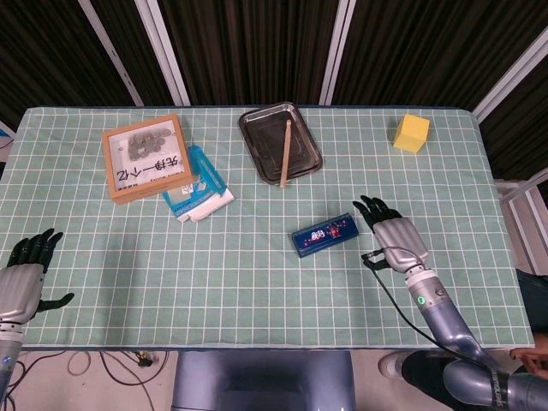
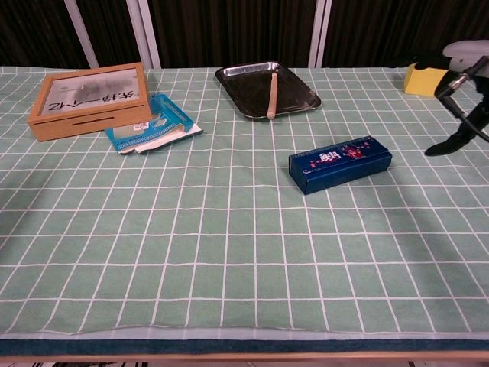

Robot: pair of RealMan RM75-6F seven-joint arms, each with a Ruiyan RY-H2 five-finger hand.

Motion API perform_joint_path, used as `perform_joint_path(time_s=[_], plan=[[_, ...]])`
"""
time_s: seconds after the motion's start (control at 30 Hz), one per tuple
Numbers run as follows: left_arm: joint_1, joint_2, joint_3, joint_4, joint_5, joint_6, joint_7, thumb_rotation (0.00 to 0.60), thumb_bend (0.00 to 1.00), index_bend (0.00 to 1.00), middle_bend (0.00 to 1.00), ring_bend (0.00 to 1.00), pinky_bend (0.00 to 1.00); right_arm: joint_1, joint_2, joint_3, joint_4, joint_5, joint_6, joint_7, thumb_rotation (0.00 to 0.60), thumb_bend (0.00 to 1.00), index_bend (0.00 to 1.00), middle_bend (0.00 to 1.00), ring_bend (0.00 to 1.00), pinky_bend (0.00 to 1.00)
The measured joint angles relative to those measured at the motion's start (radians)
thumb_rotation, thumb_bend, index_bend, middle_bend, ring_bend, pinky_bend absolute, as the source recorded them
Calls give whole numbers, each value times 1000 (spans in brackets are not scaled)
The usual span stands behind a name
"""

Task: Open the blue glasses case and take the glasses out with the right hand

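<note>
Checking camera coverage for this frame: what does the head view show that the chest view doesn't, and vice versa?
Head view only: the left hand, open at the table's near left edge, and the whole right hand, open, fingers spread just right of the blue glasses case, with its forearm.

Chest view only: the side walls of the case and of the wooden box. Of the right hand it shows just a sliver at its right border.

Both: the closed case, metal tray with the wooden stick, wooden box, blue packet, yellow block.
</note>
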State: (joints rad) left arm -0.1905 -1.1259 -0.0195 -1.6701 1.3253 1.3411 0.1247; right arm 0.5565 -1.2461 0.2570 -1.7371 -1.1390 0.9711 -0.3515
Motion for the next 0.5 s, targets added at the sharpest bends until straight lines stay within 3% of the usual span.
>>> perform_joint_path(time_s=[0.23,0.5], plan=[[-3,11,-7,-7,-11,-22,-15,600,65,0,0,0,0,103,-80,3,74,147,-79,-92,600,155,0,0,0,235],[-6,19,-13,-15,-28,-45,-22,600,65,0,0,0,0,180,-168,-12,171,236,-109,-148,600,155,11,0,0,235]])
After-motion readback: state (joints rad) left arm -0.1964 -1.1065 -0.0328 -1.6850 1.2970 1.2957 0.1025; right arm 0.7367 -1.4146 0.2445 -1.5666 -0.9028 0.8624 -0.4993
